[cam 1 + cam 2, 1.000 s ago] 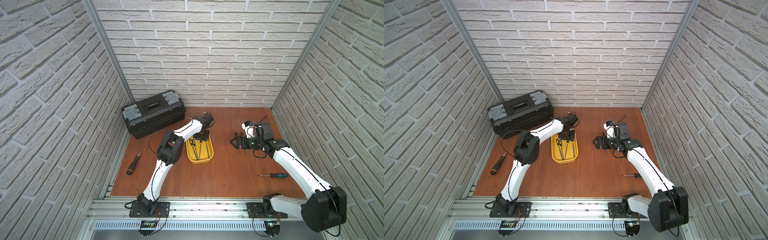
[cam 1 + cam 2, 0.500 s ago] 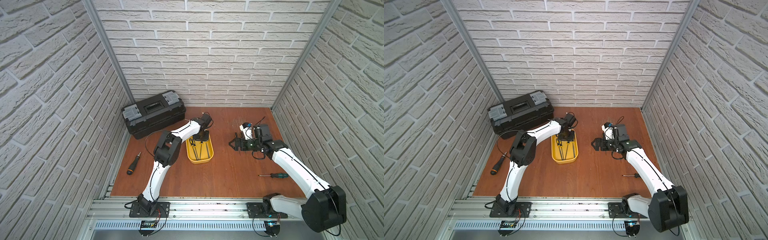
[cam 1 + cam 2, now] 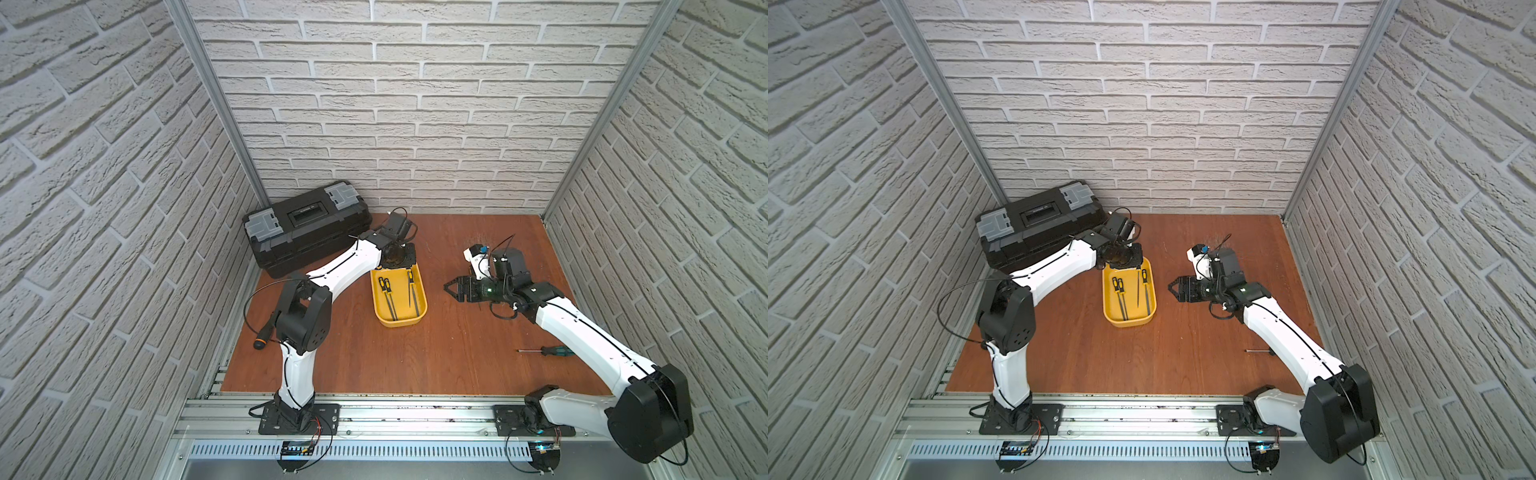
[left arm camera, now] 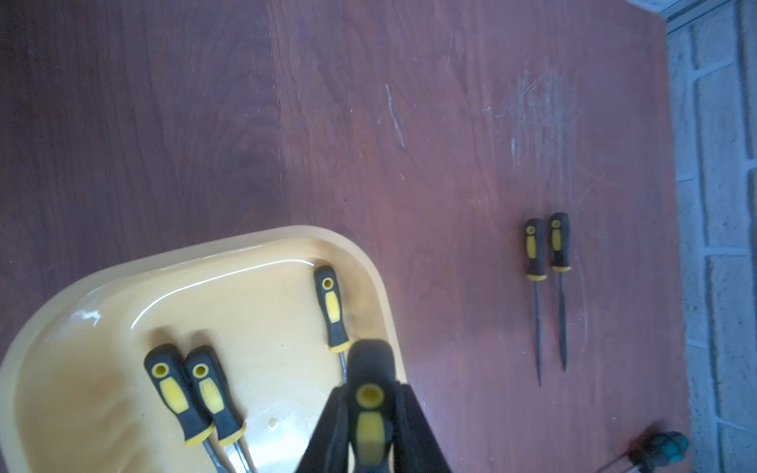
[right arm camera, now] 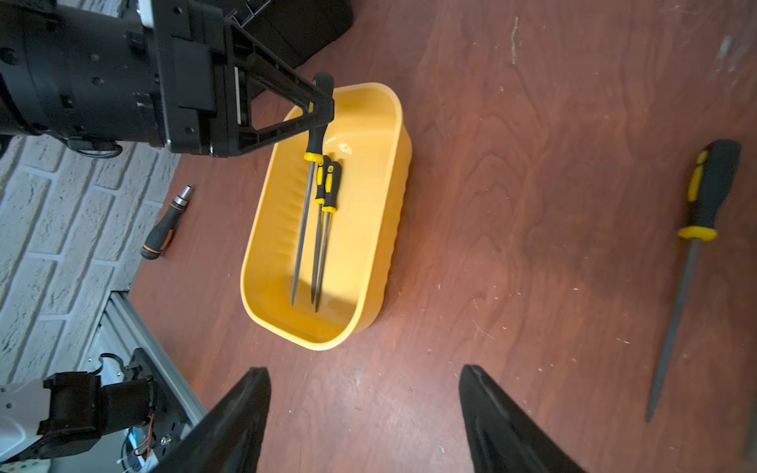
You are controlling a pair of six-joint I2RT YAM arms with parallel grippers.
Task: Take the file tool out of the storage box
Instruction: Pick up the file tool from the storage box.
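The storage box (image 3: 399, 322) (image 3: 1128, 323) is a shallow yellow tray at mid-table, its rim also in the left wrist view (image 4: 205, 250) and its wall in the right wrist view (image 5: 385, 262). My left gripper (image 3: 399, 259) (image 3: 1129, 259) (image 4: 370, 393) (image 5: 323, 102) hangs over its far end, shut on the black-and-yellow handle of a file tool (image 4: 368, 364) (image 5: 305, 213). That file slants down, its tip inside the tray. Three more files (image 4: 329, 311) (image 3: 384, 286) lie in the tray. My right gripper (image 3: 449, 289) (image 3: 1171, 286) (image 5: 363, 370) is open and empty, right of the tray.
A black toolbox (image 3: 307, 228) (image 3: 1038, 220) stands at the back left. An orange-and-black screwdriver (image 5: 164, 229) (image 3: 264, 334) lies by the left wall. A teal screwdriver (image 3: 548, 351) (image 4: 655, 446) lies front right. Two files (image 4: 536, 254) (image 5: 704, 196) lie on the table near my right arm.
My right gripper's jaws have narrowed somewhat but still stand apart. My left arm's elbow has swung left, and its gripper stays shut on the file over the tray's far end.
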